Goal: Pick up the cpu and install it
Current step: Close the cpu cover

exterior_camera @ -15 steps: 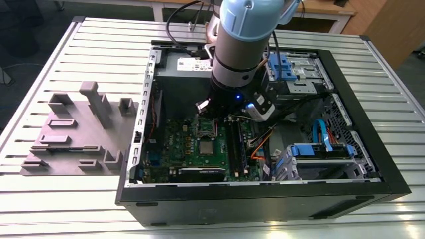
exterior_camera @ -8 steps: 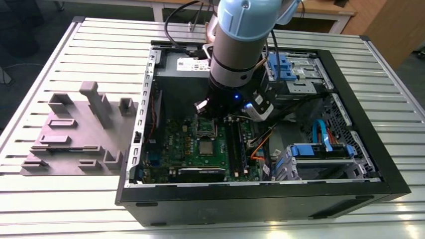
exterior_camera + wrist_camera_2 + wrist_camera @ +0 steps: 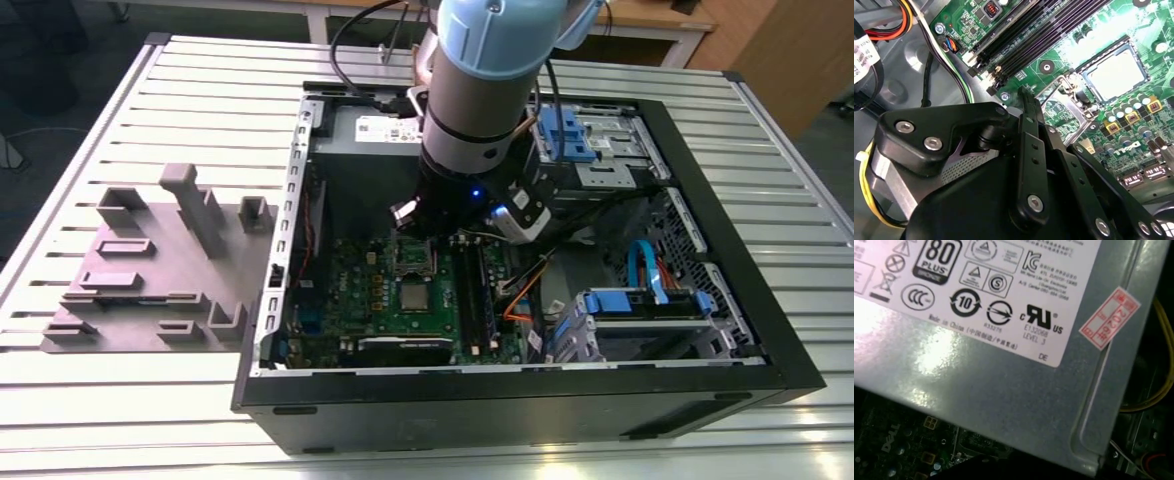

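Claw point(image 3: 430, 228): black, on the single arm; hangs inside the open computer case point(image 3: 534, 395), low over the green circuit board point(image 3: 334, 290), at the board's edge nearest the grey power box point(image 3: 1004, 390); it stands fully shut, on nothing

Cpu point(image 3: 1116, 70): small silvery-white square, lying flat in its socket about the middle of the board; apart from the claw, untouched

Metal frame point(image 3: 1069, 107): dark centre, just beside the cpu, between it and the claw

Bearing: from the claw the cpu lies past the frame, away from the power box and toward the board's opposite edge. Being square it has no long axis, and its sides run parallel to the black memory slots point(image 3: 1024, 35) close beside it. Judged the one line any approach depends on

Desk point(image 3: 134, 400): slatted metal, carrying the case; grey holder block point(image 3: 147, 270) near its edge on the exterior view's left
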Robot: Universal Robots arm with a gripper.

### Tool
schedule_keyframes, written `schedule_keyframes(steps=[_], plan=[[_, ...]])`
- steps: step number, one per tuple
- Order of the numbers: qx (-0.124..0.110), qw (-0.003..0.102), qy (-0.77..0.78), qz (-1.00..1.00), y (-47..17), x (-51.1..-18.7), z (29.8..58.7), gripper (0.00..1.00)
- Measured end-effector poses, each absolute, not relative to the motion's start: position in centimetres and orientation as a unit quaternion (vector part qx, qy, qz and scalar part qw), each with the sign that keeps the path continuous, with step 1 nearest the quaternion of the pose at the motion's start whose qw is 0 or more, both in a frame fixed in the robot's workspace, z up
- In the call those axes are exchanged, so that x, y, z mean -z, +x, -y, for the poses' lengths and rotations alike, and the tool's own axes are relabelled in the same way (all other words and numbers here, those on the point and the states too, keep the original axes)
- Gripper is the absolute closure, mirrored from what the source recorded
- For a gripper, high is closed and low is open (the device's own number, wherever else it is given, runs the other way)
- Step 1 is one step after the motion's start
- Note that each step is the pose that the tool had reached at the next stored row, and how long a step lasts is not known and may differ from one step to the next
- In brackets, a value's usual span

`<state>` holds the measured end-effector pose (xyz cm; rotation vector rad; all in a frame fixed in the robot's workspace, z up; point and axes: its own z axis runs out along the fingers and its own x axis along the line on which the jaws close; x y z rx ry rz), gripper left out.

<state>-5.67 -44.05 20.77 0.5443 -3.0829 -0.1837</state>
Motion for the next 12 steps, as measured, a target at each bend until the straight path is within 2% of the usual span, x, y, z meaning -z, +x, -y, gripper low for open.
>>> schedule_keyframes(steps=[12], plan=[[0.060, 0.004, 0.173, 0.983, -5.50, -21.52, 44.53, 0.90]])
